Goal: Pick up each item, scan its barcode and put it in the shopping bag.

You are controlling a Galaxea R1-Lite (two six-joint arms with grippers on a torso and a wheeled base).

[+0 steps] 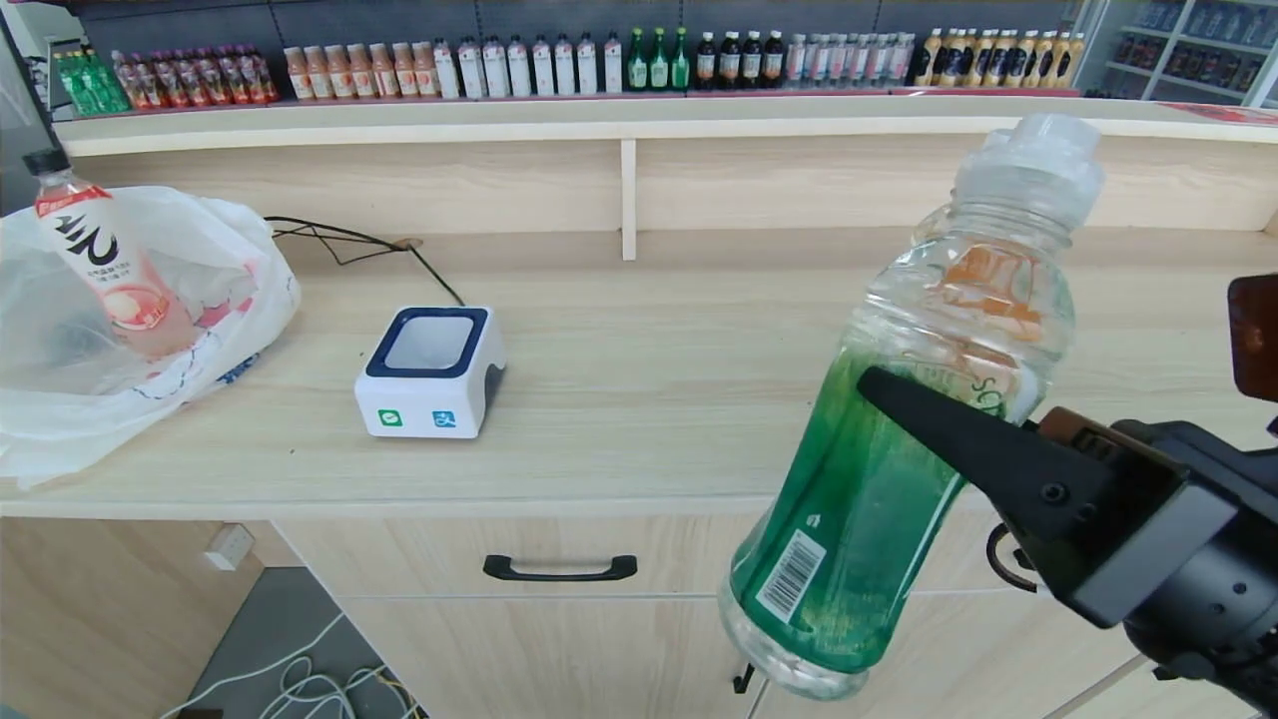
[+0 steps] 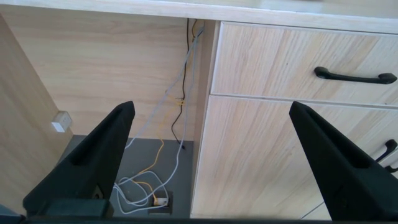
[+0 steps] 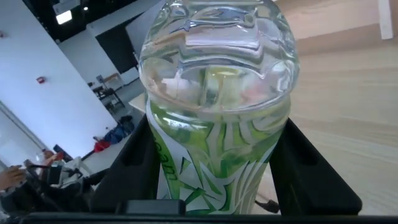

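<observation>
Bottle [image 1: 849, 519] in tool [image 3: 214, 177] near counter edge [image 1: 399, 496]

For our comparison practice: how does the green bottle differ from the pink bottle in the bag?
The green bottle is gripped tilted in the right hand; the pink bottle leans in the shopping bag. The green bottle's cap is clear, the pink bottle's black. Both are plastic drink bottles.

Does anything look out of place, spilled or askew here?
Nothing spilled or damaged. The pink bottle leans tilted in the shopping bag, and the right gripper holds the green bottle at a slant.
</observation>
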